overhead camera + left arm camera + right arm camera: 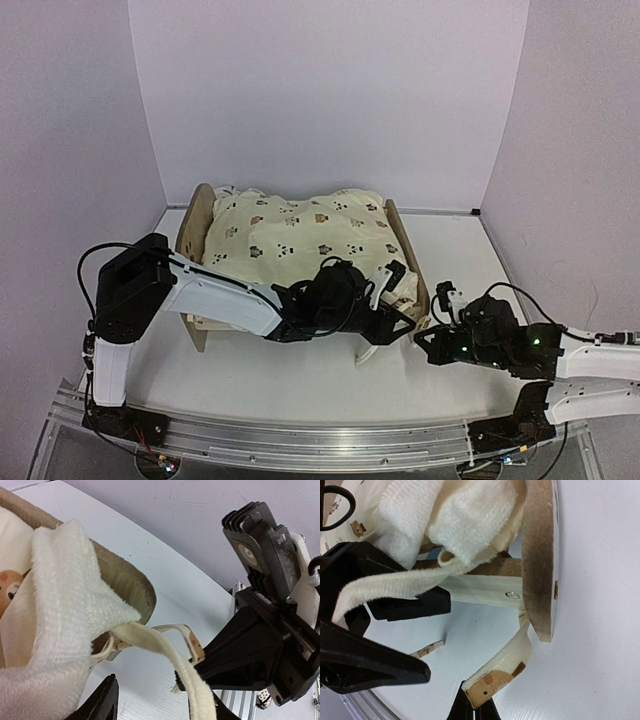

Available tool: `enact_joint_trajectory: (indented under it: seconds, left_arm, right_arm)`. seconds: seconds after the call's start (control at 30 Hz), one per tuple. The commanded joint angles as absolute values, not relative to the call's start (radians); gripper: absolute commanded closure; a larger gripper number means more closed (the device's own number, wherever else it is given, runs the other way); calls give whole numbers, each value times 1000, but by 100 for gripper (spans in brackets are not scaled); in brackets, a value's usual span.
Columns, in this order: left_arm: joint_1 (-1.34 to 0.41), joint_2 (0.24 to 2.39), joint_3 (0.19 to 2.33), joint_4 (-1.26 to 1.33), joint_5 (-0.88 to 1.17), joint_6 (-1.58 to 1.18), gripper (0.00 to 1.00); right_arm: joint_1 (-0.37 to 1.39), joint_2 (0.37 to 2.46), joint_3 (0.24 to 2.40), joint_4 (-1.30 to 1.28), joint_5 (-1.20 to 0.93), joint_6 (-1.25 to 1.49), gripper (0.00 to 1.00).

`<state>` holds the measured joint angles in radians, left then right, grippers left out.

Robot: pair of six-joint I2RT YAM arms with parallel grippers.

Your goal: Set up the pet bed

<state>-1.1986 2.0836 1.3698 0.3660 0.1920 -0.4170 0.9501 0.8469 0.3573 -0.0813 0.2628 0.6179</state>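
The pet bed (405, 252) stands mid-table, its plywood end board (540, 555) near both grippers. A cream animal-print quilt (290, 235) covers it, and its fleecy underside (55, 605) bulges over the board (131, 582). My left gripper (398, 322) is at the bed's near right corner, jaws open (160, 706). A wide fleecy strap (165, 650) from the quilt drapes past its right finger. My right gripper (425, 345) is shut (476, 709) on the printed end of a thinner tie strap (495, 684), which curves up to the bed's corner.
The two grippers sit close together by the bed's corner, with the left gripper's black fingers (385, 666) just left of the held tie. The white table (300, 375) ends in a metal rail (300, 440) at the near edge. Lilac walls (330, 90) enclose the back and sides.
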Motion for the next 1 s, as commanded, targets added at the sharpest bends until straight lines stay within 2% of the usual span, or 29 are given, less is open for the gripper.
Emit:
enact_joint_trajectory:
  seconds: [0.0, 0.33, 0.57, 0.97]
  left_arm:
    - [-1193, 2004, 1345, 314, 127, -397, 51]
    - [-1188, 2027, 1353, 278, 26, -358, 52]
    - [-1161, 2062, 1379, 283, -13, -323, 53]
    - [-1090, 2132, 1459, 283, -48, -265, 54]
  right_arm:
    - [955, 820, 449, -288, 226, 679, 100]
    - [955, 751, 603, -535, 173, 649, 100]
    - [955, 703, 676, -616, 125, 615, 100]
    - [956, 811, 907, -665, -68, 523, 100]
